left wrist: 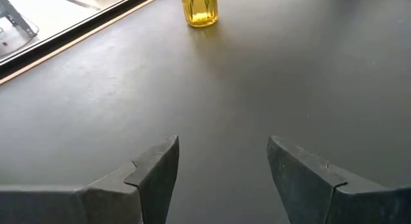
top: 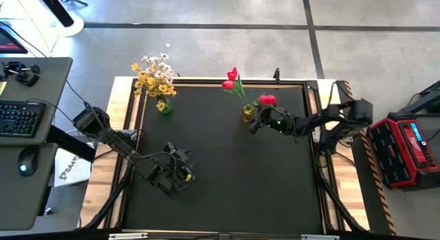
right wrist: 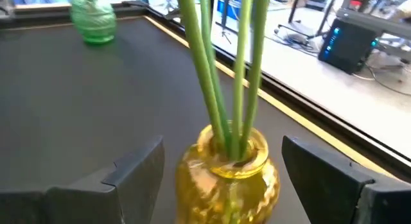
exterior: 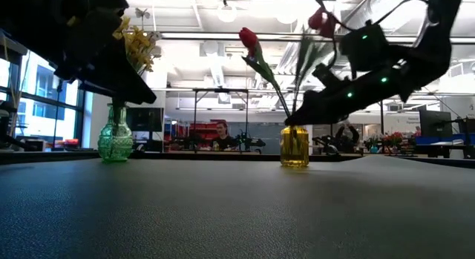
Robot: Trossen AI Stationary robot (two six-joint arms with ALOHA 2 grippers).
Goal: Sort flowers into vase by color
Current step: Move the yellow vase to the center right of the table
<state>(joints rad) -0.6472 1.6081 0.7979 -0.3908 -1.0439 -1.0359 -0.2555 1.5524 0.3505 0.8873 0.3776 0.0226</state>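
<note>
A yellow glass vase [top: 247, 115] stands near the table's far edge and holds red tulips [top: 232, 78] by their green stems [right wrist: 221, 89]. A green glass vase [top: 166, 106] at the far left holds yellow and white blooms [top: 152, 75]. My right gripper [right wrist: 221, 146] is open, one finger on either side of the yellow vase [right wrist: 228, 174], with a gap on each side. In the high view the right gripper [top: 255, 124] comes in from the table's right. My left gripper [left wrist: 223, 144] is open over bare mat, near the table's near left part [top: 183, 172].
The black mat [top: 234, 185] is bare around the left gripper. A wooden rim [top: 130, 102] borders the table. A desk with a keyboard [top: 17, 120] stands to the left and a red case [top: 405, 147] to the right. In the low view a person [exterior: 220, 133] sits in the room behind.
</note>
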